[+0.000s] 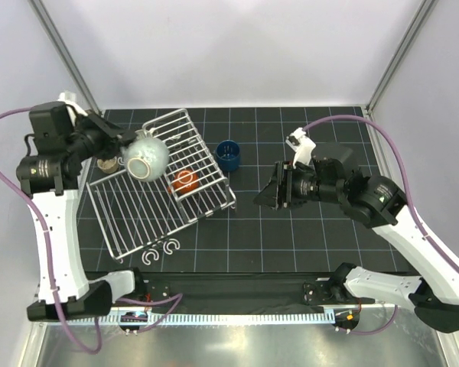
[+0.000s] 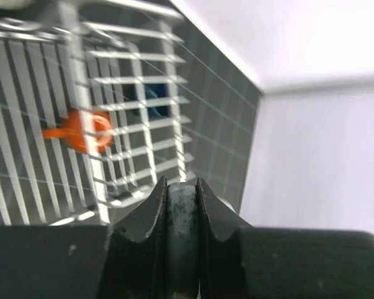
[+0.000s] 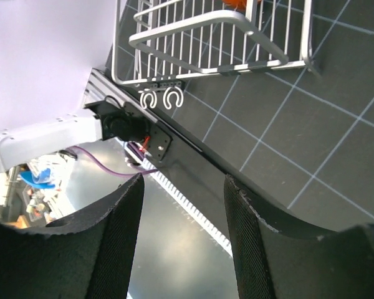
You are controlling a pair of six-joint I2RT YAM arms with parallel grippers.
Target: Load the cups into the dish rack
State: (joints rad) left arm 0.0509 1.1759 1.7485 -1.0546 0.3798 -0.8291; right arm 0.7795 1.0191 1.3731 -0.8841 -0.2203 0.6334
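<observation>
Top external: both arms reach over the dark gridded table [image 1: 306,237], with the rack [image 1: 138,214] lying at an angle on the left half.
Left gripper [image 1: 128,147]: clamped on the grey cup [image 1: 147,157], which hangs in the air over the rack's flat tray, base turned to the near left.
Left wrist: the fingers [image 2: 143,218] are pressed together on a thin grey rim [image 2: 181,230]; the rack [image 2: 137,81] fills the view below.
Orange cup [image 1: 185,181]: lies inside the rack where the tray meets the basket; the left wrist view also shows it [image 2: 90,131], upside down with the handle pointing left.
Blue cup [image 1: 229,155]: upright on the table just beside the rack's right side, outside it; the left wrist view shows it as a blur through the wires [image 2: 146,103].
Tan cup [image 1: 105,163]: at the rack's left edge, partly hidden by the left arm; cannot tell whether it is in or out.
Right gripper [image 1: 268,187]: well above the table, right of the rack and apart from it.
Right wrist: jaws part open with nothing between them [image 3: 184,187]; the rack's corner [image 3: 193,25] is ahead.
Hooks [image 1: 161,252]: two white ones on the table at the rack's near edge, also in the right wrist view [image 3: 160,98].
</observation>
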